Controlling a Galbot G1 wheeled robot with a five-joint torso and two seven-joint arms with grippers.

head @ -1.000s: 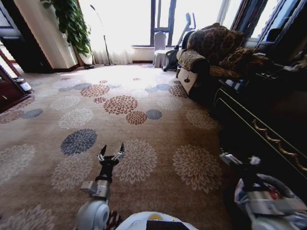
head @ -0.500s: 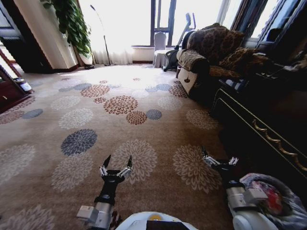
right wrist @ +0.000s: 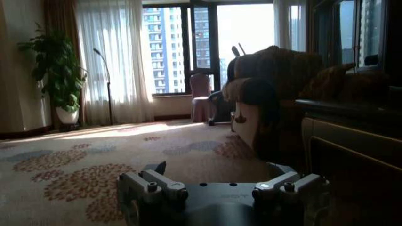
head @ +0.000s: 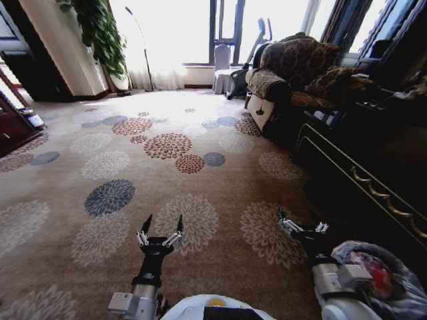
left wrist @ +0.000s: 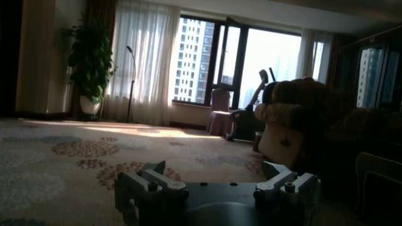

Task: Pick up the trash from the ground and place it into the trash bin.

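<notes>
My left tool (head: pixel 160 229) hangs low over the flowered carpet (head: pixel 167 153) with its fingers spread and nothing in them, and my right tool (head: pixel 301 225) sits the same way, released, near the dark cabinet (head: pixel 360 180) along my right side. Just behind the right arm, at the lower right corner, the trash bin (head: pixel 393 280) stands with its pale liner ruffled and something red inside. Ahead the carpet runs open to the bright windows (head: pixel 200 30), with the armchair (head: pixel 293 73) right of centre and a tall plant (head: pixel 100 33) far left.

Crinkly translucent plastic lines the trash bin (head: pixel 400 283); matt carpet (head: pixel 167 167).
</notes>
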